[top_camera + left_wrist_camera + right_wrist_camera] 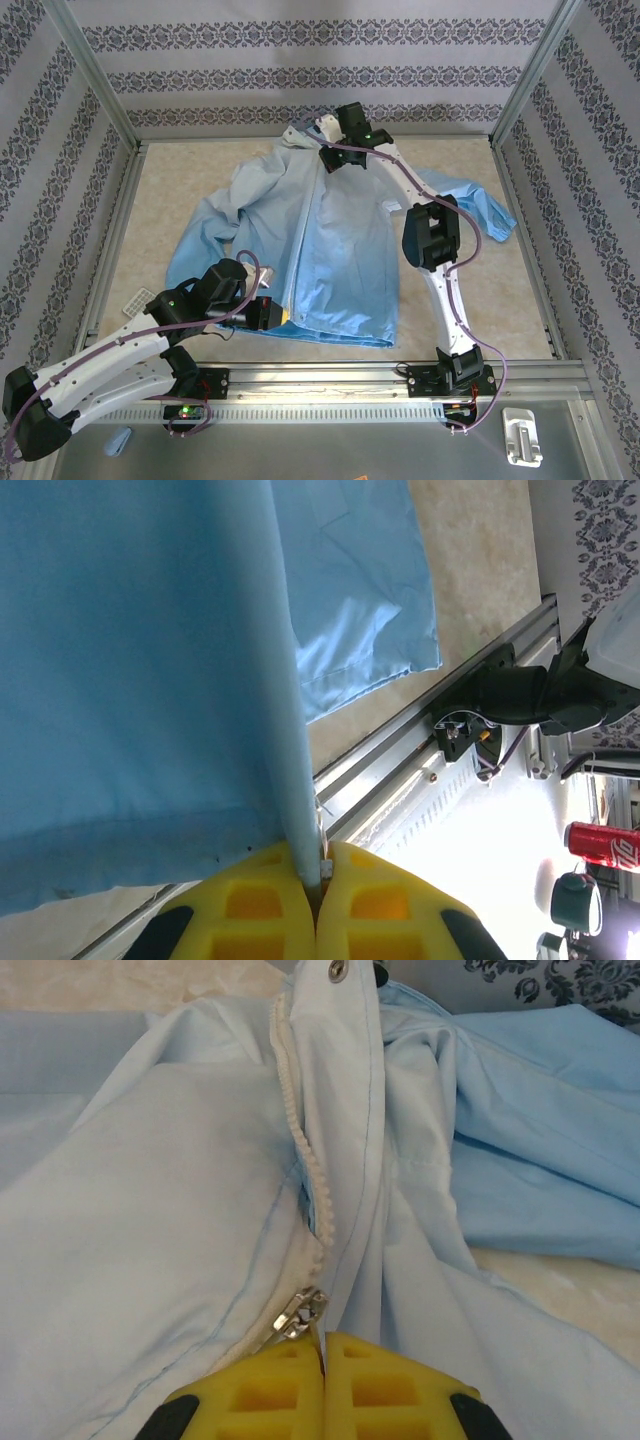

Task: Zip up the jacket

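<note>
The jacket (330, 240) lies flat in the middle of the table (490, 300). The left hand (320, 875) pinches the jacket's bottom at 6 o'clock. The right hand (323, 1345) pinches the zipper pull (300, 1312) at 12 o'clock.

Robot test cell of a laboratory type. Indicators: aluminium frame posts (92, 75) and patterned wall panels (300, 60) enclose the table (170, 190). The left arm (100, 365) and right arm (450, 300) are bolted to an aluminium rail (330, 380), with exposed cabling.
</note>
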Robot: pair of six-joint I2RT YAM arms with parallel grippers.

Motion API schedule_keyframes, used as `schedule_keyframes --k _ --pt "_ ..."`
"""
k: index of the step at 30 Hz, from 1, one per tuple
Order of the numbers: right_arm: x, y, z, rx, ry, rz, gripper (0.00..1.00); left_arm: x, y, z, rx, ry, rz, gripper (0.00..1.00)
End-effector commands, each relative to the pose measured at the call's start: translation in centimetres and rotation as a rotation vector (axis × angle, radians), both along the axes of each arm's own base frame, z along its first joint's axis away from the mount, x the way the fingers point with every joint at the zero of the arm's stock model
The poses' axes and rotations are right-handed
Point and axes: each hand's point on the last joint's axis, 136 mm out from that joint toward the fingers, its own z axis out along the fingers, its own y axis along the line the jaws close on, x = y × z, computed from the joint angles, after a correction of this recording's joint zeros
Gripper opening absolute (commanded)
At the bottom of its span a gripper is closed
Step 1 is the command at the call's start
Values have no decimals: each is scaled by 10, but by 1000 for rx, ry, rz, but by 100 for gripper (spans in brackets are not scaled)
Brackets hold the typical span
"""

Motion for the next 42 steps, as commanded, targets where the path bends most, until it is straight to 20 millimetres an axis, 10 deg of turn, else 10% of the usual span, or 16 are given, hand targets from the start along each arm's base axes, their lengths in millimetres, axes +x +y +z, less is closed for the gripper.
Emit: schedule_keyframes --k 1,18,30,42 --pt "61 -45 31 20 -187 -161 0 -49 5 -13 20 174 -121 0" --pt "96 -81 38 103 -235 -279 0 -55 12 -17 32 207 -91 0" --pt "78 -68 58 88 -260 -227 0 -7 -28 -27 72 91 -105 0" --pt "97 -121 110 75 -373 -337 0 -48 -46 -51 254 96 -308 0"
